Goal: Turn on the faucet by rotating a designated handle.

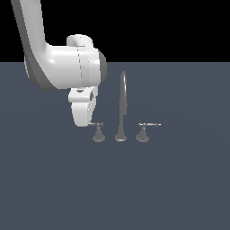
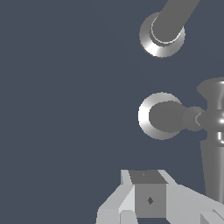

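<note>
The faucet (image 1: 122,101) is a small dull-grey set with a tall gooseneck spout (image 2: 171,19) between two short lever handles. The handle (image 1: 96,124) is the one on the exterior view's left, a thin bar on a flared cone base (image 2: 159,116). In the wrist view its lever bar (image 2: 213,168) runs close beside my fingers. My gripper (image 1: 86,120) (image 2: 148,197) hangs low at the outer end of that bar. Its fingertips sit together with no gap showing and nothing held between them. I cannot tell whether they touch the bar.
The twin handle (image 1: 144,130) stands on the exterior view's right of the spout, its lever pointing away. My white arm (image 1: 63,67) comes down from the upper left of the exterior view. The floor (image 1: 134,188) is flat dark blue-grey.
</note>
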Controlling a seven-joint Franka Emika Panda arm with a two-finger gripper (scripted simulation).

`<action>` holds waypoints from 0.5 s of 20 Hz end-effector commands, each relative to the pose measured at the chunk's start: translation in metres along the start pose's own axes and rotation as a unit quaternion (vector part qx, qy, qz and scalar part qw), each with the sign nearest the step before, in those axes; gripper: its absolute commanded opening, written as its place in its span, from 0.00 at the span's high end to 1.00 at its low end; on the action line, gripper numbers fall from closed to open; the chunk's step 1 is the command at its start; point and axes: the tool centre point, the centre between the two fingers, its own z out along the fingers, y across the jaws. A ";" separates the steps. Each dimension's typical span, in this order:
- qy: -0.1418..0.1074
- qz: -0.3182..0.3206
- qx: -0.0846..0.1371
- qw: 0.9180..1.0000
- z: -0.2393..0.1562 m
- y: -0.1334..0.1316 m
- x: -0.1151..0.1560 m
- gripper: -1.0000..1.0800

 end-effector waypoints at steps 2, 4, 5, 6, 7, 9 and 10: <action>0.000 0.000 0.000 1.000 0.000 0.012 -0.006 1.00; 0.000 0.000 0.000 1.000 0.000 0.019 -0.009 1.00; 0.000 0.000 0.000 1.000 0.000 0.022 -0.010 1.00; 0.000 0.000 0.000 1.000 0.000 0.026 -0.012 1.00; 0.000 0.000 0.000 1.000 0.000 0.029 -0.014 1.00; -0.002 0.000 0.007 1.000 -0.003 0.020 -0.013 1.00; -0.002 0.000 0.006 1.000 -0.003 0.023 -0.012 1.00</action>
